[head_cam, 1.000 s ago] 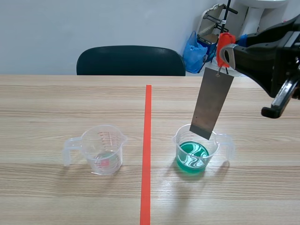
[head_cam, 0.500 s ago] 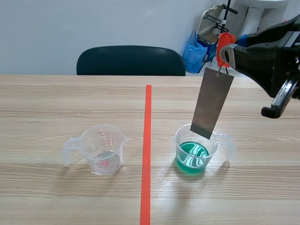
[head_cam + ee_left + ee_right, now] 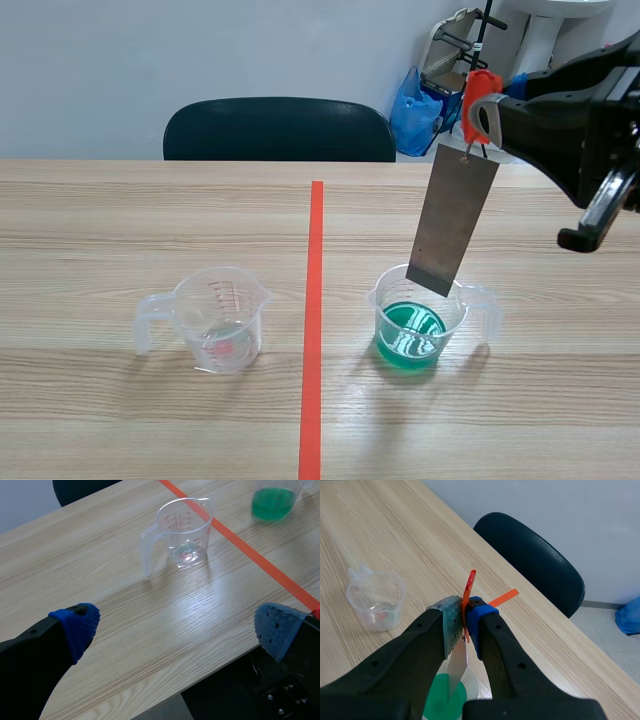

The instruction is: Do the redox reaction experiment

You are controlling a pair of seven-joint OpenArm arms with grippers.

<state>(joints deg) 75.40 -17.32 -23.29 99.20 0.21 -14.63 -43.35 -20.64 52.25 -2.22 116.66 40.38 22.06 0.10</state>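
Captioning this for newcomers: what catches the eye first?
A grey metal plate hangs from an orange clip pinched in the right gripper, its lower end at the mouth of the cup of green liquid right of the tape line. A near-empty clear cup stands left of it.

The desk (image 3: 120, 420) has a pale wood-grain surface, smooth, with a faint satin sheen; the tape line (image 3: 313, 330) along it is matt orange-red. The metal strip (image 3: 455, 220) is dull grey sheet metal, flat and matt. The clip (image 3: 480, 105) above it is smooth orange-red plastic. The right cup (image 3: 455, 312) and the left cup (image 3: 222, 318) are clear, thin-walled plastic, the left with printed scale marks. The green liquid (image 3: 410, 335) has a glossy, reflecting surface. My right tool (image 3: 465, 625) and my left tool (image 3: 176, 626) look like matt black plastic; my left tool's pads (image 3: 80, 622) are soft blue, covered in small raised dots. The chair (image 3: 278, 130) back is dark, smooth and matt. The bag (image 3: 412, 115) is glossy blue plastic film.
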